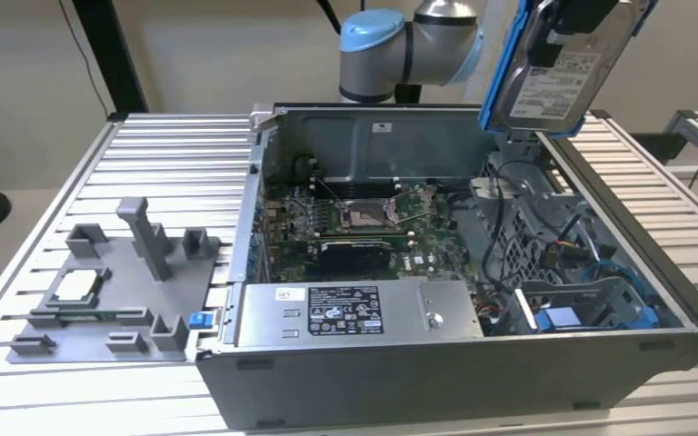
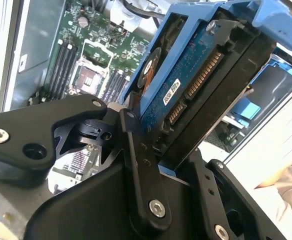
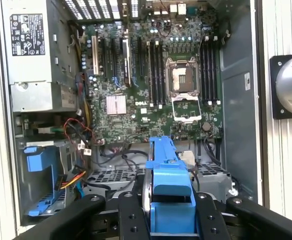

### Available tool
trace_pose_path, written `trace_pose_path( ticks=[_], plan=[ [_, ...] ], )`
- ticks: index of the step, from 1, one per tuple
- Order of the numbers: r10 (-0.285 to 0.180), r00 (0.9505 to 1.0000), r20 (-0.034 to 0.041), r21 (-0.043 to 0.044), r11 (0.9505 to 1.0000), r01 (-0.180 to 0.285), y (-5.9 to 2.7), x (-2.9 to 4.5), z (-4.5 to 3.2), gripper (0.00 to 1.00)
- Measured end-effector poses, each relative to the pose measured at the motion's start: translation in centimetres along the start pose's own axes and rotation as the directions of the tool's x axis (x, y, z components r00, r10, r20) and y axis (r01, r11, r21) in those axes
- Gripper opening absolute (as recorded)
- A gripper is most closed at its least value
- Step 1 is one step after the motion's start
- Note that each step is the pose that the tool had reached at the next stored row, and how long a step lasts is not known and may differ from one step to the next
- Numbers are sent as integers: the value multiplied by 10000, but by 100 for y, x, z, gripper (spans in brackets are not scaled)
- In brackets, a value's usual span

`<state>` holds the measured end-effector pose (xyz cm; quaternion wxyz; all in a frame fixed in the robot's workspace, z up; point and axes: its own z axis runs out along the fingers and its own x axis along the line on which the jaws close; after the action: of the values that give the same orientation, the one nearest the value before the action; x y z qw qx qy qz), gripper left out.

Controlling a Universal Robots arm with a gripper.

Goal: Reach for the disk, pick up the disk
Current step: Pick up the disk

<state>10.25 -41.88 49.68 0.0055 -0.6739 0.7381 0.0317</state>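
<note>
The disk [image 1: 563, 68], silver with a white label and a blue frame, hangs tilted in the air above the far right corner of the open computer case [image 1: 446, 381]. My gripper [image 1: 582, 16] is shut on it from above. In the second wrist view the disk's [image 2: 196, 65] blue circuit board and connector face the camera, clamped between black fingers [image 2: 142, 165]. The first wrist view shows the disk's blue frame [image 3: 168, 182] edge-on between the two fingers [image 3: 131, 215], high over the motherboard [image 3: 151, 75].
The case holds a grey power-supply box [image 1: 349, 313] at the front, a blue drive bay [image 1: 592, 309] with cables at the exterior view's right, and the motherboard [image 1: 362, 222]. A grey fixture [image 1: 119, 291] with a small square chip [image 1: 76, 284] lies on the slatted table to the exterior view's left.
</note>
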Motion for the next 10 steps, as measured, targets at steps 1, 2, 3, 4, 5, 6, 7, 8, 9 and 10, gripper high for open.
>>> trace_pose_path(
  ticks=[1, 2, 3, 4, 5, 6, 7, 8, 9, 10],
  plan=[
    [1, 10000, 0, 0, 10000, -1, -2, 19, -1, 0],
    [2, 10000, 0, 0, 10000, -2, -3, 37, -2, 0],
    [4, 10000, 0, 0, 10000, -4, -5, 55, -3, 0],
    [5, 10000, -1, 0, 10000, -5, -7, 75, -4, 0],
    [7, 10000, 0, 0, 10000, -7, -8, 94, -5, 0],
    [8, 10000, 0, 0, 10000, -8, -10, 113, -6, 0],
    [10, 10000, 1, 1, 10000, -10, -12, 132, -7, 0],
    [11, 10000, 1, 1, 10000, -11, -14, 153, -8, 0],
    [12, 10000, 0, 1, 10000, -12, -15, 170, -9, 0],
    [14, 10000, 0, 1, 10000, -14, -17, 189, -10, 0]
  ],
)
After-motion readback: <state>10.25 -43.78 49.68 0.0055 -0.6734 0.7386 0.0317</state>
